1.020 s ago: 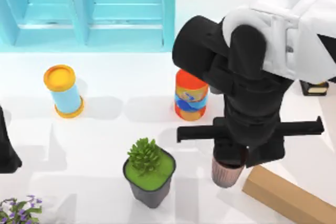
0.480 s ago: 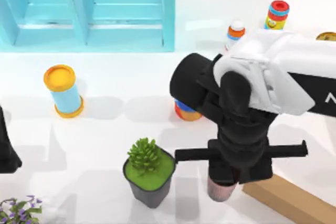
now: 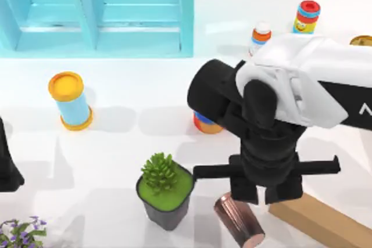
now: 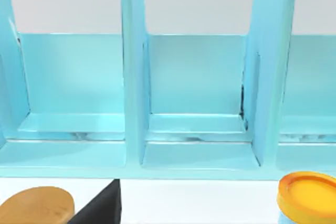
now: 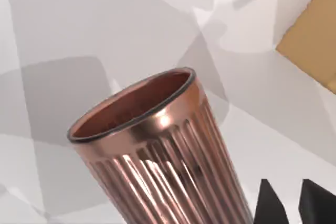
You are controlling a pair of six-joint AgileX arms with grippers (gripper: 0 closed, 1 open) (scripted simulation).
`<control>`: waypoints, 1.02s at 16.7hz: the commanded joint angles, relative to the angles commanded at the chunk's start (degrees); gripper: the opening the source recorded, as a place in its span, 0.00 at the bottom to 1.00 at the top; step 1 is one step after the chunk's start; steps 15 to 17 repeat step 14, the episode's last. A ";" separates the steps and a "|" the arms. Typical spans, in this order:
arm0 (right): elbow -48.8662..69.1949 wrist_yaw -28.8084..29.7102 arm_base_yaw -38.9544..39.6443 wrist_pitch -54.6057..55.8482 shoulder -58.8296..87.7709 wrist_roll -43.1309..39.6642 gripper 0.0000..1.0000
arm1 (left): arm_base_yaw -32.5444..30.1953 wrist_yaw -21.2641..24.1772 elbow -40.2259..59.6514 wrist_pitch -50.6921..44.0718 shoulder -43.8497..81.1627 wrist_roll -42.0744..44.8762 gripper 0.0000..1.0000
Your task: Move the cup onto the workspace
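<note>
- White desk (image 3: 116, 155): your right pincer (image 3: 266, 194) hangs spread, gripping nothing, above the cup (image 3: 239, 221).
- Half a second ago upright in its grip, that cup now lies tipped, near-right of the plant pot (image 3: 165, 194).
- Left arm (image 3: 8, 166) parked at left edge.

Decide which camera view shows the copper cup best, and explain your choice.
The right wrist view shows the cup best: close up, with its open mouth, dark rim and ribbed wall. The top view shows the cup tilted over on the white table, near the right gripper. The left wrist view faces the blue shelf.
</note>
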 joint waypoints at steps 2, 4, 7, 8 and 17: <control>0.00 0.00 0.00 0.00 0.00 0.00 0.53 | 0.00 0.00 0.00 0.00 0.00 0.00 1.00; 0.00 0.00 0.00 0.00 0.00 0.00 0.68 | 0.00 0.00 0.00 0.00 0.00 0.00 1.00; 0.00 0.00 0.00 0.00 0.00 0.00 0.90 | 0.00 0.00 0.00 0.00 0.00 0.00 1.00; 0.00 0.00 0.00 0.00 0.00 0.00 0.98 | 0.00 0.00 0.00 0.00 0.00 0.00 1.00; 0.00 0.00 0.00 0.00 0.00 0.00 1.00 | 0.00 0.00 0.00 0.00 0.00 0.00 1.00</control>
